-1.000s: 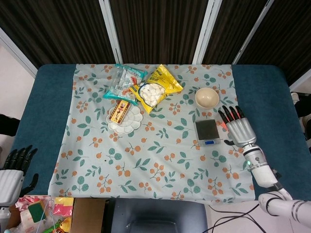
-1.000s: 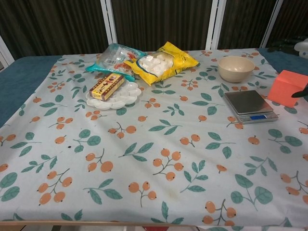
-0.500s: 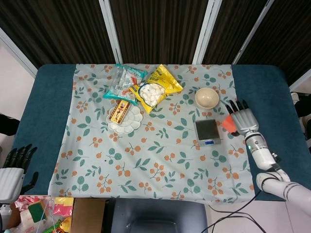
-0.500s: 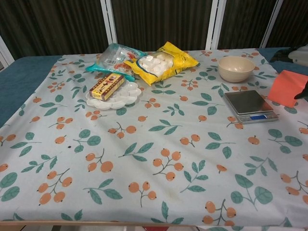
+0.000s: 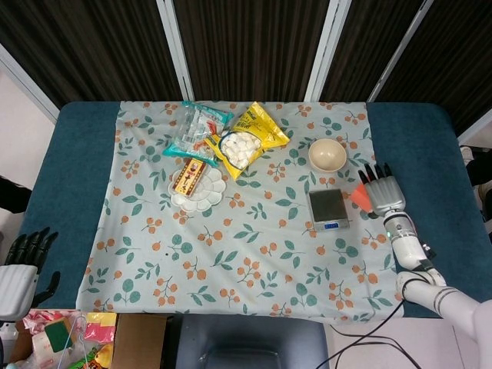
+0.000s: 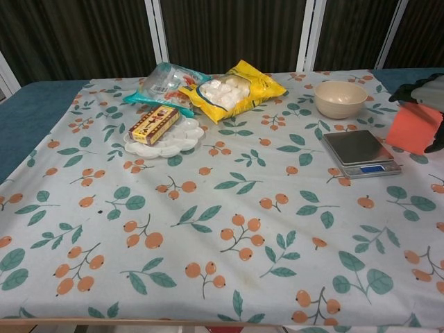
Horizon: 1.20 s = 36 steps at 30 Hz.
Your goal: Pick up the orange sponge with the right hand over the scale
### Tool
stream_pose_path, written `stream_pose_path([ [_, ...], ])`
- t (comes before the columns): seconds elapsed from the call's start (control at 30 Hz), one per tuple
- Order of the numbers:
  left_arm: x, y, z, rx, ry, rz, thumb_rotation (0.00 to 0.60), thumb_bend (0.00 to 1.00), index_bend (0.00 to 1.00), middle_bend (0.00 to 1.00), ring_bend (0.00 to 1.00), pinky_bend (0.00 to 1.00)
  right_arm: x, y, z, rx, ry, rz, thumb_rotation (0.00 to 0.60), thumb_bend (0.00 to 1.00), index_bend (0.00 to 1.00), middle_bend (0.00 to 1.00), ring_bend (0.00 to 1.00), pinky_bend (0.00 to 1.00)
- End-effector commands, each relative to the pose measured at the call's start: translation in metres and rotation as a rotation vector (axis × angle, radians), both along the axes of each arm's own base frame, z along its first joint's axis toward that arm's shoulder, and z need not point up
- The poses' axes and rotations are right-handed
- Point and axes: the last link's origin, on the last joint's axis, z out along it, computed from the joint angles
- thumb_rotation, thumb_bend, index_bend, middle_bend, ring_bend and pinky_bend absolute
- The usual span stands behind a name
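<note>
The orange sponge (image 6: 413,127) is tilted just right of the scale (image 6: 359,152), not above it. My right hand (image 6: 424,90) comes in from the right edge, its fingers curled over the sponge's top and the thumb behind its lower right side, so it grips the sponge. From the head view, only an orange sliver of the sponge (image 5: 360,196) shows left of the right hand (image 5: 382,193), beside the scale (image 5: 328,208). My left hand (image 5: 18,269) hangs off the table's left front corner with its fingers apart, holding nothing.
A beige bowl (image 6: 340,99) stands just behind the scale. A yellow bag of white sweets (image 6: 232,89), a clear snack packet (image 6: 164,81) and a white plate (image 6: 182,141) carrying a small box lie at the back left. Boxes and packets (image 5: 77,334) sit below the table's front left.
My right hand has moved forward over the sponge and closed its fingers on it. The sponge was already standing up on edge. The left hand has barely moved.
</note>
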Motion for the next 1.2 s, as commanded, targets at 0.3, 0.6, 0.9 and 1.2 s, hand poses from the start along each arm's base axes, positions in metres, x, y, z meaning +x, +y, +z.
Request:
stream_pose_path([
  [0.3,0.003,-0.003,0.002,0.006,-0.010,-0.016,0.600,0.45,0.00,0.00,0.02,0.03,0.000,0.004,0.002,-0.055,0.032,-0.031,0.600,0.24,0.82,0.62,0.69,0.86],
  [0.6,0.005,-0.005,0.003,0.009,-0.010,-0.026,0.600,0.45,0.00,0.00,0.02,0.03,0.038,0.019,0.048,-0.161,-0.181,0.084,0.600,0.24,0.82,0.62,0.69,0.86],
  [0.9,0.007,-0.007,0.005,0.011,-0.011,-0.035,0.600,0.45,0.00,0.00,0.02,0.03,0.082,0.028,0.029,-0.068,-0.190,0.140,0.600,0.24,0.82,0.62,0.69,0.84],
  [1.2,0.007,-0.008,0.011,0.023,-0.017,-0.033,0.600,0.45,0.00,0.00,0.02,0.03,0.081,0.029,-0.013,0.016,-0.192,0.067,0.600,0.24,0.75,0.62,0.63,0.78],
])
